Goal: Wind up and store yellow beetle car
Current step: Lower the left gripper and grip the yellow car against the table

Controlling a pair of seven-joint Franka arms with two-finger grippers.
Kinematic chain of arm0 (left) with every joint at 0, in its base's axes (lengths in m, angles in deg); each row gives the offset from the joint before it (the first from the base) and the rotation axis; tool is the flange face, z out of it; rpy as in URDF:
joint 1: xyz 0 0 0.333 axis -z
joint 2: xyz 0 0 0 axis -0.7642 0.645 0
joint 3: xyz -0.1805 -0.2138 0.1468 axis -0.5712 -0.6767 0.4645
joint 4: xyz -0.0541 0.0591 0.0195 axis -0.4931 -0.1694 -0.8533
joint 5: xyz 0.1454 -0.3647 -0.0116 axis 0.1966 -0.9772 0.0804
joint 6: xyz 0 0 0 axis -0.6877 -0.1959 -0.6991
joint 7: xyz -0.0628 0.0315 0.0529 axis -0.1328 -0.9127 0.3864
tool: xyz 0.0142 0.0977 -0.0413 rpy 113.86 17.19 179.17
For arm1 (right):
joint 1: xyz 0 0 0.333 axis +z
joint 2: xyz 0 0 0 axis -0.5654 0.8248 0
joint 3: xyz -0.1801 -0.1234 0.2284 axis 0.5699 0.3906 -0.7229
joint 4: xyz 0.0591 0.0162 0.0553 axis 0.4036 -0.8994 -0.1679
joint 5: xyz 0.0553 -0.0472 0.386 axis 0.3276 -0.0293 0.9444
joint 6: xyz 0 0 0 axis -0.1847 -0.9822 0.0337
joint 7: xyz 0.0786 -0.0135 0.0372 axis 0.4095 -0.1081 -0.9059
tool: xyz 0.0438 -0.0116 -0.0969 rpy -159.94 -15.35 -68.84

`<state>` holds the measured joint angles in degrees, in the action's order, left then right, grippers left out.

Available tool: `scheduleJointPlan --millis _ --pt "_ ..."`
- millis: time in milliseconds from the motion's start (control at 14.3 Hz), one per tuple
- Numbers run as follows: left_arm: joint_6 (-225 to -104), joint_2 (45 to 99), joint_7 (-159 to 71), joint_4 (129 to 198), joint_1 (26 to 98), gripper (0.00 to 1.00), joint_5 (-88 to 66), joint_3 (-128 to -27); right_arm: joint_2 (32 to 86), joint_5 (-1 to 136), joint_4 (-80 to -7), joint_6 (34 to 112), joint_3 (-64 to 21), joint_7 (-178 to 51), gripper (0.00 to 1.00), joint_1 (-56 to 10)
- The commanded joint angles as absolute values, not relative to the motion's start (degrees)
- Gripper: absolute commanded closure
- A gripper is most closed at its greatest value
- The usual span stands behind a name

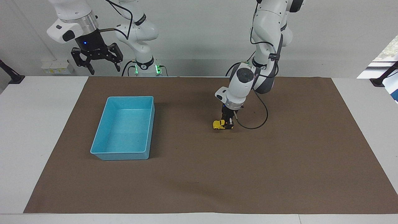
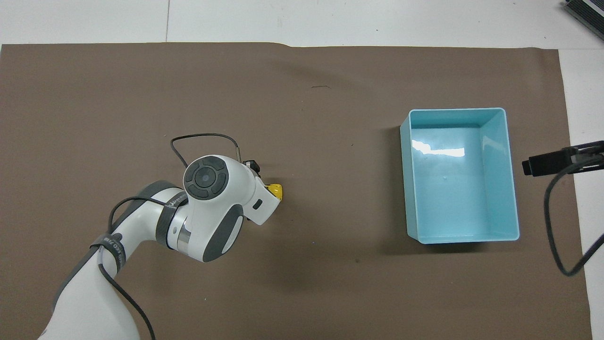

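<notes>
A white bench (image 1: pixel 37 130) carries a large brown paper mat (image 1: pixel 279 161) that covers most of its top. On the mat, toward the right arm's end, sits a light blue rectangular plastic bin (image 1: pixel 102 149), with nothing in it. Well apart from the bin, near the middle of the mat, the tiny bright yellow beetle-shaped toy car (image 1: pixel 219 124) rests on its wheels on the brown paper, its nose toward the bin.

The left hand (image 1: pixel 229 125) reaches straight down onto the car's rear end, its black fingers clamped tight on it, so that only the front half of the car shows. A thin black cable (image 1: pixel 259 123) loops out from the left wrist beside the car. Between the car and the bin lies only bare mat.

The right hand (image 1: pixel 103 69) waits high up over the bench edge at the robots' end, near the bin's end of the mat, fingers spread wide and holding nothing.

A grey strap around the left arm (image 2: pixel 109 242) bears small white lettering, too small to read. Green lights (image 1: pixel 157 67) glow at the right arm's base.
</notes>
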<state>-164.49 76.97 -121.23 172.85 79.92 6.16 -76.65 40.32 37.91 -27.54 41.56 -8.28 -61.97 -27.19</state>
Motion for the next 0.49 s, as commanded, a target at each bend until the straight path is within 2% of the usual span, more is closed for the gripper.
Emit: scheduleJointPlan --millis 0,420 --pt "-166.26 78.32 -124.35 173.72 77.52 1.00 7.32 -76.15 38.69 38.41 -29.44 42.39 -8.26 -63.36 0.00 -27.57" --pt "-165.82 78.32 -128.83 174.16 73.66 1.00 7.40 -76.15 38.61 38.50 -29.53 42.30 -8.35 -63.36 0.00 -27.49"
